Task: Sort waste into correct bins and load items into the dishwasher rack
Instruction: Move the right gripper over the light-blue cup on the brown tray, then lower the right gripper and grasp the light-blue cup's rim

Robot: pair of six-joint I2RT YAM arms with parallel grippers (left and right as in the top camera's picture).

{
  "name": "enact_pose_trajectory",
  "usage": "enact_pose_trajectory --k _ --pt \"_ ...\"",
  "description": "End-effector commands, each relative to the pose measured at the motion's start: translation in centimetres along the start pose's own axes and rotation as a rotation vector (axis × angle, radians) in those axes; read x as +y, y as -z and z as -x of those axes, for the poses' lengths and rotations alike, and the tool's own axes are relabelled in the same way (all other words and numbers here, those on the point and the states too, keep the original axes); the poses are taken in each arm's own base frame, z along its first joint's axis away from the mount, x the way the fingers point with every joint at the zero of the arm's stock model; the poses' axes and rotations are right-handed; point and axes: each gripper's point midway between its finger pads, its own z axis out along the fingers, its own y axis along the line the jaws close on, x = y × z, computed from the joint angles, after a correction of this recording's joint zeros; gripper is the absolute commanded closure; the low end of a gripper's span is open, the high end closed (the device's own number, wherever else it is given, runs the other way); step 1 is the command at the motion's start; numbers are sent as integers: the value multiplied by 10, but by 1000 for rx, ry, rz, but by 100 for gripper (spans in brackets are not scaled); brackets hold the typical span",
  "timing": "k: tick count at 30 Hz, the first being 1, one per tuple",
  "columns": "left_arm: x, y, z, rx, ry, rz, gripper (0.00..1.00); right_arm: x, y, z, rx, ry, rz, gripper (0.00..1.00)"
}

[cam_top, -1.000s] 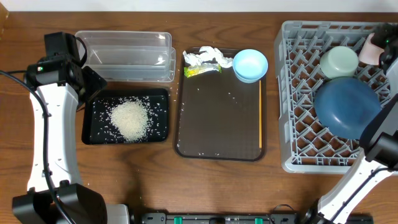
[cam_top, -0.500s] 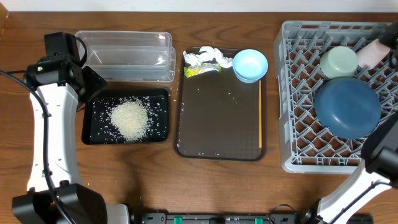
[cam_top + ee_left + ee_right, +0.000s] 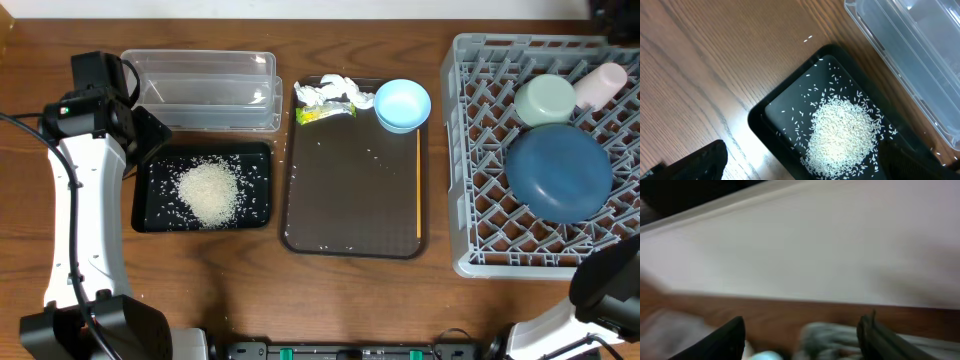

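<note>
At the 3 o'clock side of the desk [image 3: 250,300], the grey rack [image 3: 480,200] holds the dark blue plate [image 3: 558,172], with a mint bowl [image 3: 545,100] at the plate's 12 o'clock and the pink cup [image 3: 600,85] just beside that bowl. The brown tray [image 3: 350,200] at the desk's centre carries the second bowl [image 3: 402,105], tissue [image 3: 335,90], wrapper [image 3: 322,114] and stick [image 3: 418,185]. Rice [image 3: 208,190] is heaped in the black tray [image 3: 150,215] at 9 o'clock, with the clear tub [image 3: 200,90] at its 12. The left fingers [image 3: 702,162] hang wide apart over the rice, empty. The right fingers [image 3: 727,340] (blurred view) stand apart, nothing between them.
</note>
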Motion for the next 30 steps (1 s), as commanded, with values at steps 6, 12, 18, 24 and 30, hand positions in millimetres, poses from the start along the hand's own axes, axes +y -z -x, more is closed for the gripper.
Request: enact_pose_trajectory --k 6,12,18,24,30 --pt "1 3 7 -20 15 6 3 90 -65 -101 345 184 15 9" --pt "1 4 7 -21 15 6 3 146 -93 -166 526 310 -43 1" --pt "1 4 7 -20 15 6 3 178 -123 -224 638 410 -60 1" --pt "1 3 7 -20 15 6 3 173 -143 -290 785 436 -145 16" --pt "1 3 7 -20 15 6 2 153 -142 -337 922 415 -214 32"
